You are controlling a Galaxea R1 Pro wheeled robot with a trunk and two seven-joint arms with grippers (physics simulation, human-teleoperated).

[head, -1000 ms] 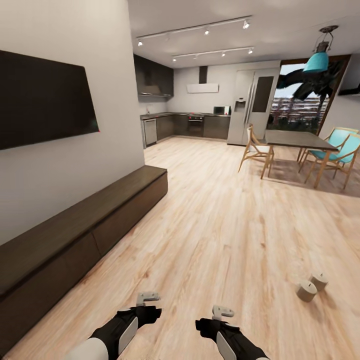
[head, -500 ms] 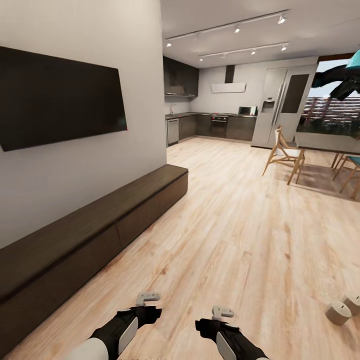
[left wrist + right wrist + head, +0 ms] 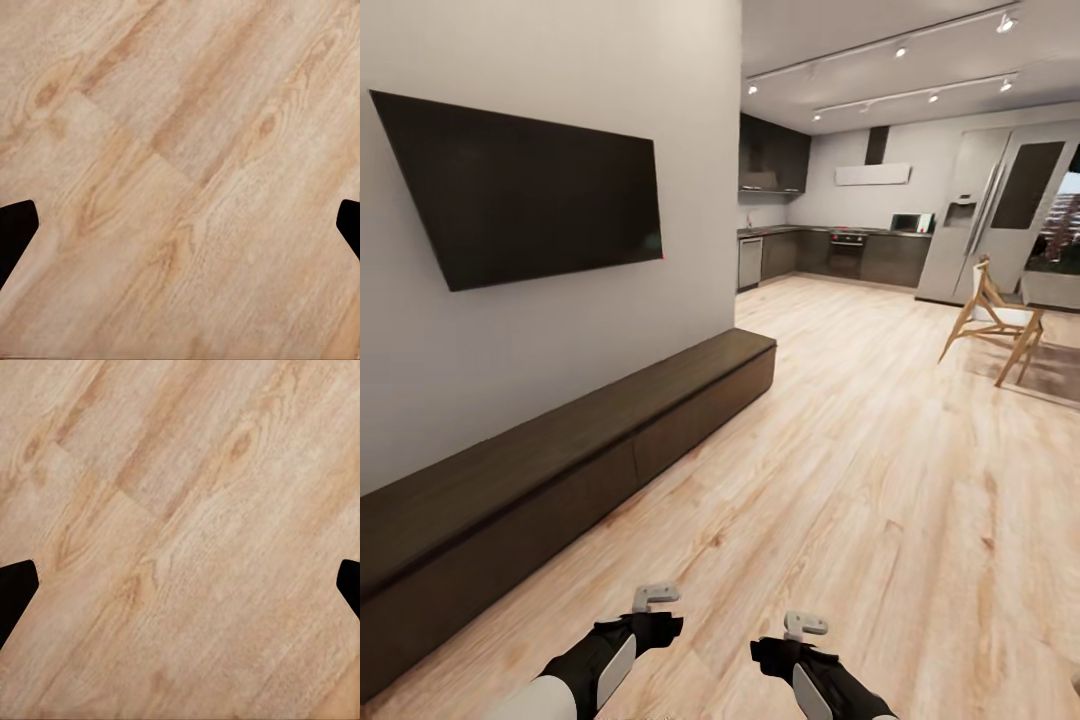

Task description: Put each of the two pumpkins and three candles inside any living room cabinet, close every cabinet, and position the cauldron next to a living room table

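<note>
From the head I see the cabinet (image 3: 590, 455) at left under the TV (image 3: 530, 200); my wrist cameras show floorboards (image 3: 180, 180), with both the left pincer (image 3: 180, 225) and the right pincer (image 3: 180, 585) spread wide.

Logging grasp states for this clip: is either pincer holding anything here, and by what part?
Nothing is held. Left pincer and right pincer are open, with bare wood floor between their fingers.

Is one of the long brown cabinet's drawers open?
No, the cabinet under the TV has all its flat drawer fronts flush and shut.
</note>
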